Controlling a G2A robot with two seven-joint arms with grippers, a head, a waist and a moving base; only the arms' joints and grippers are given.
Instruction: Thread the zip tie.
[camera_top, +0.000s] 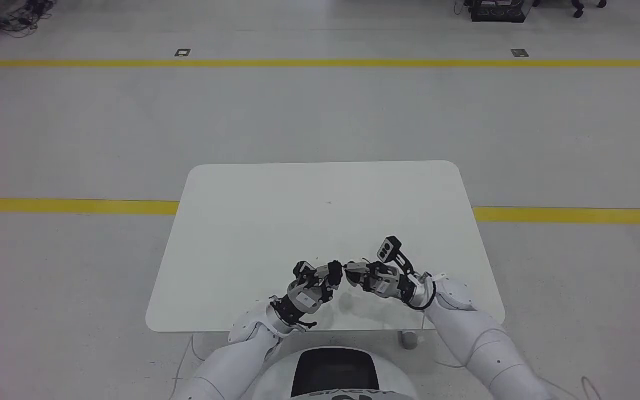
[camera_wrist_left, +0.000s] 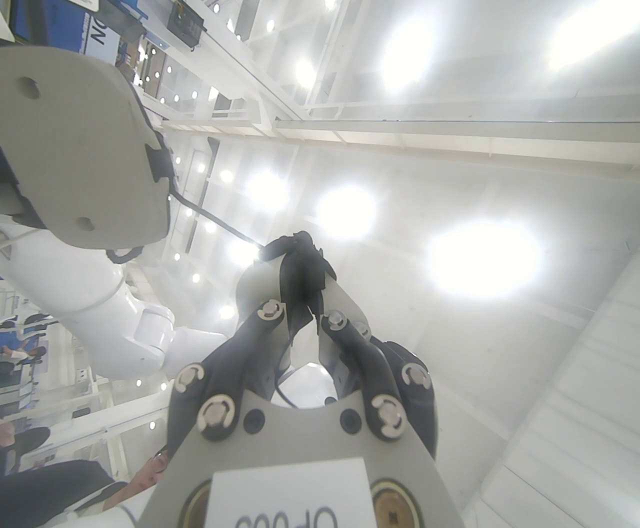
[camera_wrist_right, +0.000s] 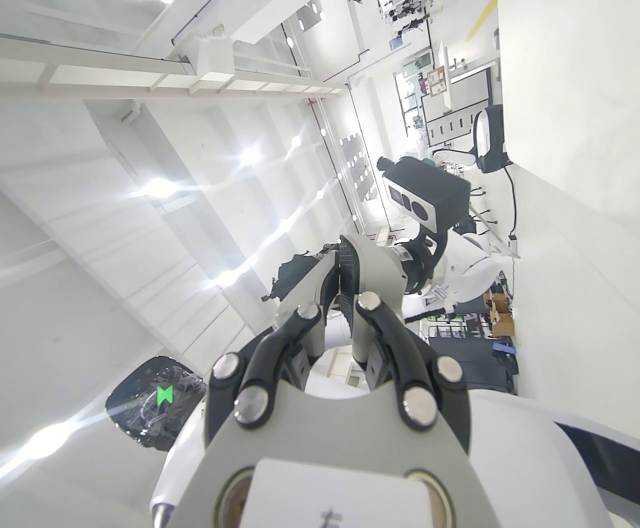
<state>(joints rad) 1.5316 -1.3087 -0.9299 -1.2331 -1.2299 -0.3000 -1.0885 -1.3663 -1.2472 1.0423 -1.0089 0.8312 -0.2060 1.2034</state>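
Over the front edge of the white table, my left gripper and right gripper meet tip to tip, a small gap between them. A thin black strand, the zip tie, runs from my left gripper's pressed-together fingertips to the dark edge of the right hand's grey casing. My right gripper has its ribbed pads closed flat against each other; the tie between them is hidden. Just beyond it sits the left gripper.
The tabletop carries nothing else. Grey floor with yellow lines surrounds the table. Both wrist cameras look up at ceiling lights and beams.
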